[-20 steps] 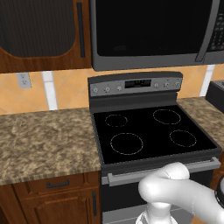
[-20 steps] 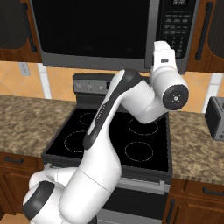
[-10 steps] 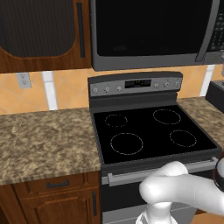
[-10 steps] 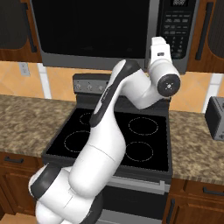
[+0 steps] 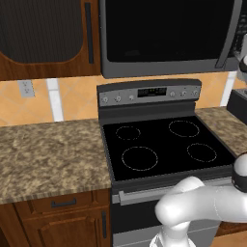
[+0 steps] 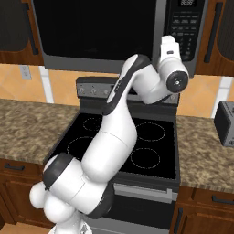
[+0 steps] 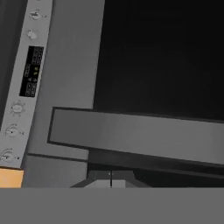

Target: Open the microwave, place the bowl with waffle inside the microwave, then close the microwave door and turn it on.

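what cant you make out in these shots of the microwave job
- Microwave inside: closed dark door hides it, both base views.
- Button panel labels: too small, right base view.
- Claw: shut tips barely clear the hand view's bottom edge; contact with the handle unclear.
- Toaster: cut by right edge.

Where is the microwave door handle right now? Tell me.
In the right base view the microwave door handle runs down the door's right edge, beside the button panel, just left of the arm's raised hand.

counter (image 5: 48, 154): granite, flanks stove (image 5: 164, 144) | right side: toaster (image 6: 225, 122)
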### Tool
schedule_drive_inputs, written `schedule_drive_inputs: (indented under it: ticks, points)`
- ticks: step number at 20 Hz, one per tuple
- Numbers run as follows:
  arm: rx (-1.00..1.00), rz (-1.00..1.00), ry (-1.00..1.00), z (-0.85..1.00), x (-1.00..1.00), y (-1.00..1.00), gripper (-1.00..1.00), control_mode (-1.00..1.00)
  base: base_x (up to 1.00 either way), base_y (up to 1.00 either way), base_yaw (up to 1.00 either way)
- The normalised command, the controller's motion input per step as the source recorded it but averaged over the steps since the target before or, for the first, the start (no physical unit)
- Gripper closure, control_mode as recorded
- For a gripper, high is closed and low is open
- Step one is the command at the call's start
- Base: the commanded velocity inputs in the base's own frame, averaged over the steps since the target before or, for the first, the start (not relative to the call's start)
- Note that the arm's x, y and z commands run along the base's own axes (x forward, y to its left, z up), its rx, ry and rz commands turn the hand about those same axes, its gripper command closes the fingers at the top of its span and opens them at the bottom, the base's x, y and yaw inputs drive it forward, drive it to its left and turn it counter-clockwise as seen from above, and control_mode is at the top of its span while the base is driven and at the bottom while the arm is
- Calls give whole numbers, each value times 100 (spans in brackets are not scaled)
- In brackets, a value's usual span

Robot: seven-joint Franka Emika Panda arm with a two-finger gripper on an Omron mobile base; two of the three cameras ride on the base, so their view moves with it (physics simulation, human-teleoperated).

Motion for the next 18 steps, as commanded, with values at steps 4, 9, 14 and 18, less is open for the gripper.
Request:
schedule_drive_inputs:
  ticks: [4, 9, 14, 18]
  points:
    - [0, 0, 0, 0, 31, -31, 100, -100, 0, 0, 0]
    - [0, 0, -2, 0, 11, -40, 100, -100, 0, 0, 0]
    - [-1, 0, -3, -2, 32, -3, 100, -100, 0, 0, 0]
    - [-12, 0, 0, -24, 75, 23, 100, -100, 0, 0, 0]
